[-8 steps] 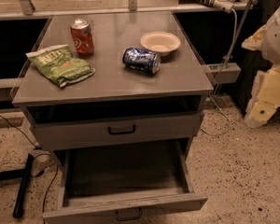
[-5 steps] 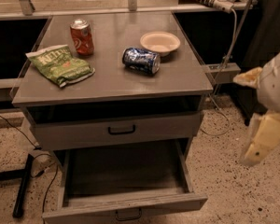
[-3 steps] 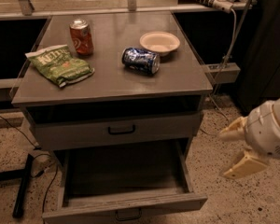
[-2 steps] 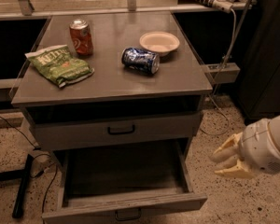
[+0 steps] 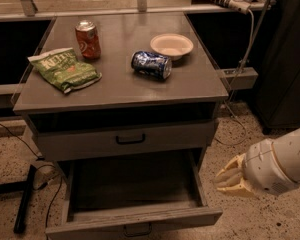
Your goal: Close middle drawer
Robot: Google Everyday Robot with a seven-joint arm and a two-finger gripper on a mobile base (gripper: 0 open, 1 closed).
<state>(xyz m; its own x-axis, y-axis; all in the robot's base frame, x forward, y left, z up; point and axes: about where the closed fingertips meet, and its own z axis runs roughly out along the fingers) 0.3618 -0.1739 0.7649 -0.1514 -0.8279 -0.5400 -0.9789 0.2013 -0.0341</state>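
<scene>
**A:** Left to right, measured off the cabinet (image 5: pixel 200 86): what's there?

**B:** On its top, a green chip bag (image 5: pixel 65 70) at the left, an upright red can (image 5: pixel 87 39) behind it, a blue can (image 5: pixel 151 65) lying on its side near the middle, and a pale bowl (image 5: pixel 172 45) towards the right rear. None of that matters for the job.

**A:** And the middle drawer (image 5: pixel 135 218)?

**B:** It is pulled far out of the cabinet's front, below the shut upper drawer (image 5: pixel 125 140). It is wide, shallow and grey, and looks bare inside. Its front board runs left to right, with a small dark handle (image 5: pixel 137 230) centred low on it.

**A:** Where's the gripper (image 5: pixel 222 178)?

**B:** It is right of the cabinet, off the drawer's right front corner and apart from it, pointing left at the drawer's side. I can't tell how far open it is, and nothing shows in its grasp.

**A:** So the move depends on what?

**B:** In my judgement, on the drawer lying to the gripper's left while it slides front to back. The gripper needs to get round in front of that board and then push towards the cabinet.
</scene>
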